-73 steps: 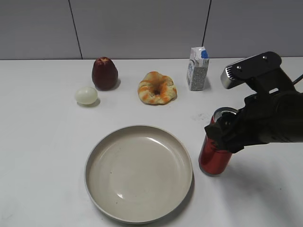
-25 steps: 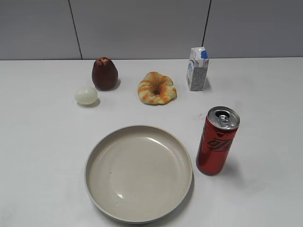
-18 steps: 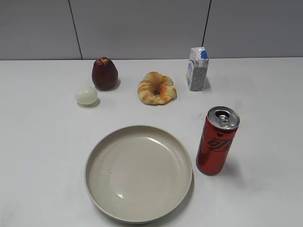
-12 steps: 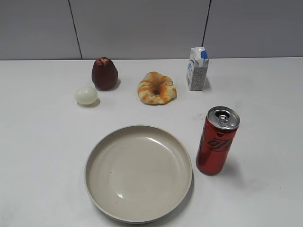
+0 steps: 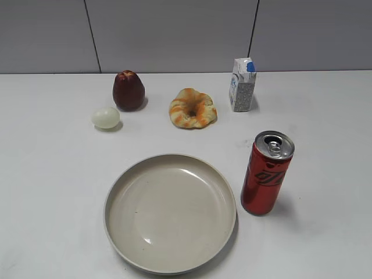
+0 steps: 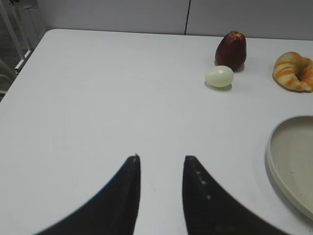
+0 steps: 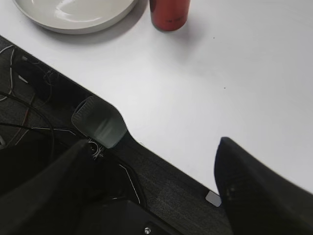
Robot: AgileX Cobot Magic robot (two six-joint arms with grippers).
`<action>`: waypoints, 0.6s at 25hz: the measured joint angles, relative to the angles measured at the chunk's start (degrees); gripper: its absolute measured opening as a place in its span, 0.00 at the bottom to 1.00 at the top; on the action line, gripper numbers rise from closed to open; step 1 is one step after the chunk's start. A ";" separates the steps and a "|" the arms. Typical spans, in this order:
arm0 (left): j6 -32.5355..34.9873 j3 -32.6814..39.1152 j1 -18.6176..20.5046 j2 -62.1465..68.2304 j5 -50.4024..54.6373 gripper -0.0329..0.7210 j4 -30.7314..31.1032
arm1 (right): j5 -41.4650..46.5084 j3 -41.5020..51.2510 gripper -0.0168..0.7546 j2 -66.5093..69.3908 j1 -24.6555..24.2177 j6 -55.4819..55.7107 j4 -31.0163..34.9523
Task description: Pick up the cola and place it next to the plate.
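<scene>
Both pairs of jaws are held apart with nothing between them. On the left gripper (image 6: 161, 169) the two dark fingers are separated by a narrow gap, above bare white table (image 6: 98, 98). On the right gripper (image 7: 146, 156) the fingers are spread much wider, and the near table edge, dark framework and cables are seen between them. Neither gripper is seen in the exterior view.

The cola (image 5: 267, 172) is set upright on the table, just beside the right rim of the plate (image 5: 170, 213); whether the two touch cannot be told. Its silver top with the pull tab is turned up, and black lettering is shown on its red side. In the right wrist view the can's lower part (image 7: 169, 13) is seen near the top edge, with the plate (image 7: 73, 12) to its left.

Further back, a white-and-blue carton (image 5: 242, 85) is placed upright near the wall. To its left a pastry (image 5: 192, 108) is laid, then a dark red fruit (image 5: 128, 90) and, just in front of it, a pale egg (image 5: 106, 117). Egg (image 6: 219, 77), fruit (image 6: 231, 51), pastry (image 6: 293, 71) and part of the plate (image 6: 293, 161) are also caught in the left wrist view.
</scene>
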 joint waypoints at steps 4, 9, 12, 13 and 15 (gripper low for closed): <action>0.00 0.00 0.00 0.00 0.00 0.36 0.00 | -1.49 0.00 0.78 -0.44 0.00 -0.06 0.65; 0.00 0.00 0.00 0.00 0.00 0.36 0.00 | -2.32 0.11 0.78 -4.66 -4.20 -0.12 1.12; 0.00 0.00 0.00 0.00 0.00 0.36 0.00 | -2.37 0.11 0.78 -7.36 -10.52 -0.12 1.19; 0.00 0.00 0.00 0.00 0.00 0.36 0.00 | -2.37 0.11 0.78 -7.97 -12.33 -0.12 1.19; 0.00 0.00 0.00 0.00 0.00 0.36 0.00 | -2.37 0.11 0.78 -8.97 -16.56 -0.12 1.19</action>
